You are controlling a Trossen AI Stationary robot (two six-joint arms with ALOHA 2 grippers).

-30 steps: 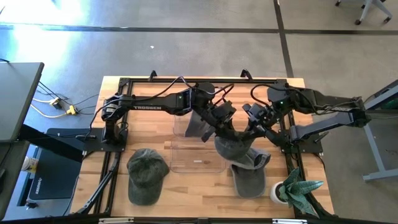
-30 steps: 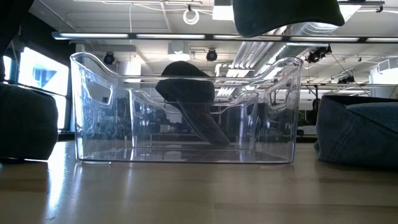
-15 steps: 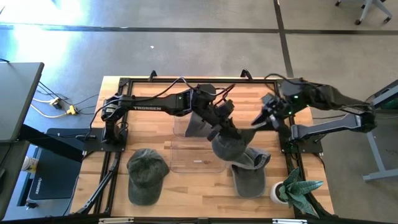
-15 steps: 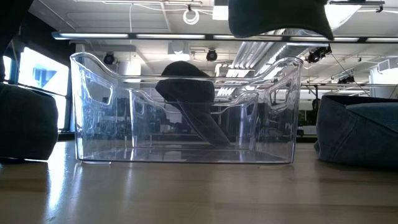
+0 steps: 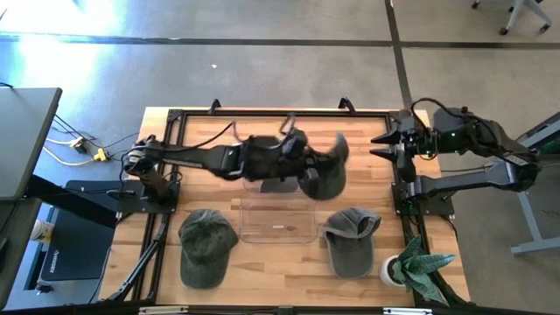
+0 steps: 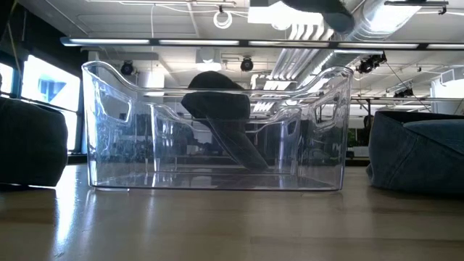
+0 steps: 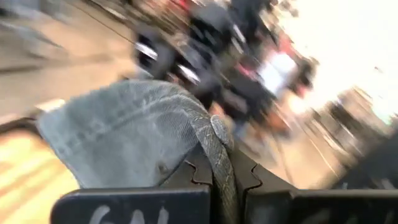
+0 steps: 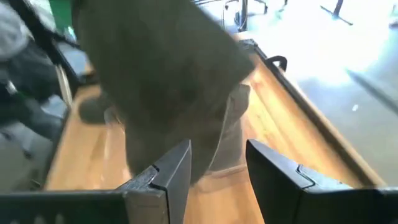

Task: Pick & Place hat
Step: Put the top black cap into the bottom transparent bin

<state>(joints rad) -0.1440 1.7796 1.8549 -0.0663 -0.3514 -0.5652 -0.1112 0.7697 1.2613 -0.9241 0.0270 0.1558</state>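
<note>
My left gripper (image 5: 306, 175) is shut on a dark grey-blue hat (image 5: 330, 168), held in the air over the far right part of the clear bin (image 5: 278, 219). In the low view the hat (image 6: 319, 11) shows only at the picture's top, above the bin's rim. In the left wrist view the hat (image 7: 130, 140) fills the space ahead of my left gripper (image 7: 221, 183). A second dark hat (image 6: 216, 109) lies in the bin against its far wall. My right gripper (image 5: 383, 145) is open and empty near the table's far right edge, and its wrist view looks at the held hat (image 8: 161, 74). My left gripper pinches a raised fold of the hat's crown (image 7: 222, 163) between its two fingers, just below the top button (image 7: 217, 129). The hat is lifted clear of the bin and the table, and most of it lies beyond the fingertips.
A green hat (image 5: 207, 247) lies on the table left of the bin and a grey hat (image 5: 353, 241) right of it. A potted plant (image 5: 418, 267) stands at the near right corner. A black frame (image 5: 262, 114) runs along the far edge.
My right gripper has drawn away from the hat toward the table's far right edge. My left gripper has carried the hat up and toward the far edge, from beside the bin's right wall to above it. The hat has swung up mostly out of the low view.
</note>
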